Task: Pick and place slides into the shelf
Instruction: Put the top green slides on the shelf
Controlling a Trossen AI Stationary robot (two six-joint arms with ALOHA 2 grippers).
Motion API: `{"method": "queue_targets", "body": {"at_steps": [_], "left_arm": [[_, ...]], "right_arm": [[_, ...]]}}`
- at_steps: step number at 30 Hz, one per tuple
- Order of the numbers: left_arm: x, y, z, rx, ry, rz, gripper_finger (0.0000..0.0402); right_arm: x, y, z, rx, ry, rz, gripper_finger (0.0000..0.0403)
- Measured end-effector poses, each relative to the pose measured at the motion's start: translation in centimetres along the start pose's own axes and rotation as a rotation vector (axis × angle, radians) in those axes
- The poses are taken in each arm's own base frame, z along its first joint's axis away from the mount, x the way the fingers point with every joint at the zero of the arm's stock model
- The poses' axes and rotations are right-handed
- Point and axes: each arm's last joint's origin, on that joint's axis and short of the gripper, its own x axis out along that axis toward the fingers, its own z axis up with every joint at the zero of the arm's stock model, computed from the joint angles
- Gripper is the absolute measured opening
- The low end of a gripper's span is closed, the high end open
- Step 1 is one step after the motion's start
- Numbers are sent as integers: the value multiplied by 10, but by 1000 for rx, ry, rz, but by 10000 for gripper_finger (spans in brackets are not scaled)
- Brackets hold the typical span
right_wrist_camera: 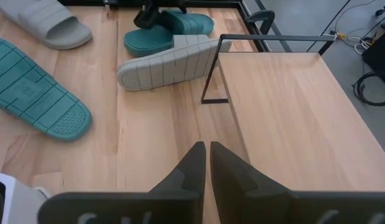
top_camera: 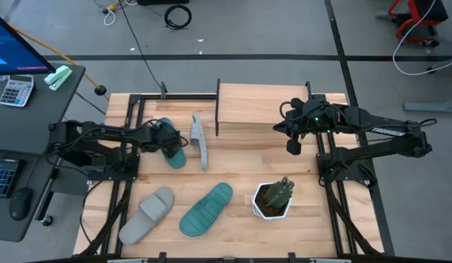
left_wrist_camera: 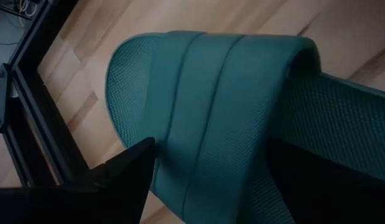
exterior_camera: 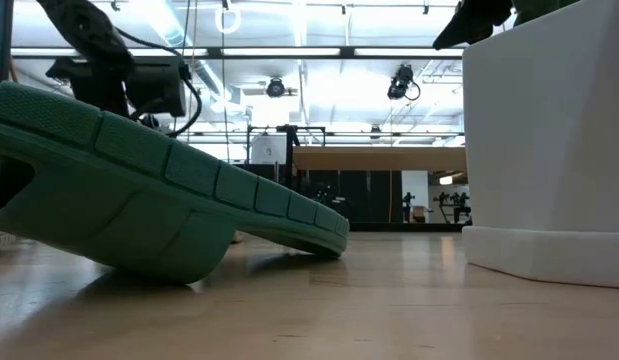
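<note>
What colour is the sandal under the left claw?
Teal-green sandal, clearest in the left wrist view.

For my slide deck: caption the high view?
Left gripper open over a teal-green rubber slide; right gripper shut beside the wooden-topped shelf.

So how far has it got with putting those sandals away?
Nothing looks put away yet: the shelf top is bare and all four slides lie on the table. In hand: the left gripper is open around a teal slide. A grey slide on its edge sits beside it. Another grey slide and teal slide wait nearer the front. The right gripper is shut, empty, by the shelf.
</note>
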Motion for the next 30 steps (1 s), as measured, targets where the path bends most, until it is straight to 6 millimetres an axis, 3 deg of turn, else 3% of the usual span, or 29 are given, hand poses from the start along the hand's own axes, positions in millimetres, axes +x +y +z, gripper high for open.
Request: {"method": "queue_targets", "body": {"at_steps": [6,15,23,30], "left_arm": [[4,-3,1,4,0,10,240],[-8,-3,19,31,-46,4,21],[-38,3,51,141,-65,-6,13],[-76,22,78,204,-90,125,13]], "right_arm": [[0,0,0,9,0,0,30],[0,0,0,21,0,0,30],[0,0,0,22,0,0,30],[0,0,0,22,1,0,30]]}}
